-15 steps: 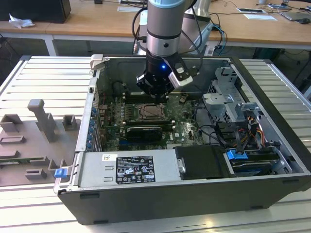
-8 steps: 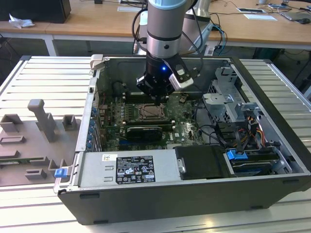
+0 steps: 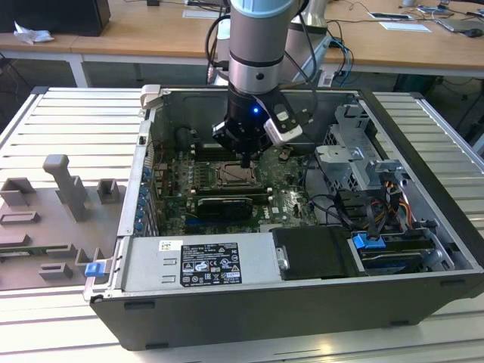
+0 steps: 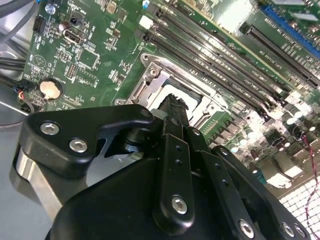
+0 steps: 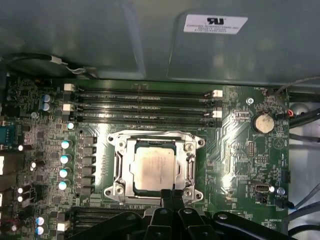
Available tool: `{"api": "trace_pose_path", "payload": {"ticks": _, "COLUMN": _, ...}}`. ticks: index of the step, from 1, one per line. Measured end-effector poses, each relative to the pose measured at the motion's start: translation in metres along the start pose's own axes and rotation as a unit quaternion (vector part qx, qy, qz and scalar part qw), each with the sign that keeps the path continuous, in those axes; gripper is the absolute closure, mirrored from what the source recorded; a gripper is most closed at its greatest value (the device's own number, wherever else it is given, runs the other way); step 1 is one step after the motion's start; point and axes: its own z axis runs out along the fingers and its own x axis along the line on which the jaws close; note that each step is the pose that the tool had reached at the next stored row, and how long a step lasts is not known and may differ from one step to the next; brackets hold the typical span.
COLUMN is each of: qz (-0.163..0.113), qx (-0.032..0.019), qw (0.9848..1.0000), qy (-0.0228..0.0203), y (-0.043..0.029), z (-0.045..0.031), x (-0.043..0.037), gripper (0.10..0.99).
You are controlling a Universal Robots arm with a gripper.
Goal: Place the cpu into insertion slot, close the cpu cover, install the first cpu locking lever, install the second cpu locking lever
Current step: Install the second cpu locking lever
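Gripper (image 5: pixel 172 196) fills the near foreground in both wrist views, fingers pressed together into one narrow tip, nothing held. Tip sits right at the near edge of the insertion slot (image 5: pixel 156 166). Just beyond it the cpu (image 5: pixel 154 169) lies seated, cpu cover (image 5: pixel 190 165) down around it. Memory slots (image 5: pixel 142 106) lie further out past the socket. Risk, my read: the tip skids off the frame edge onto the chip top or the green board (image 5: pixel 235 165) and scratches it.
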Motion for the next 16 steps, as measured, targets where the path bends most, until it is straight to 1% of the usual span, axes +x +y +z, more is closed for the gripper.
{"api": "trace_pose_path", "payload": {"ticks": 3, "qz": 0.0, "qx": 0.0, "qw": 1.0, "qy": 0.0, "y": -0.0027, "z": -0.0003, "x": 0.0001, "gripper": 0.98}}
{"api": "trace_pose_path", "payload": {"ticks": 6, "qz": 0.0, "qx": 0.0, "qw": 1.0, "qy": 0.0, "y": -0.0038, "z": -0.0026, "x": 0.0001, "gripper": 0.98}}
{"api": "trace_pose_path", "payload": {"ticks": 16, "qz": 0.0, "qx": 0.0, "qw": 1.0, "qy": 0.0, "y": -0.0105, "z": -0.0031, "x": 0.0004, "gripper": 0.98}}
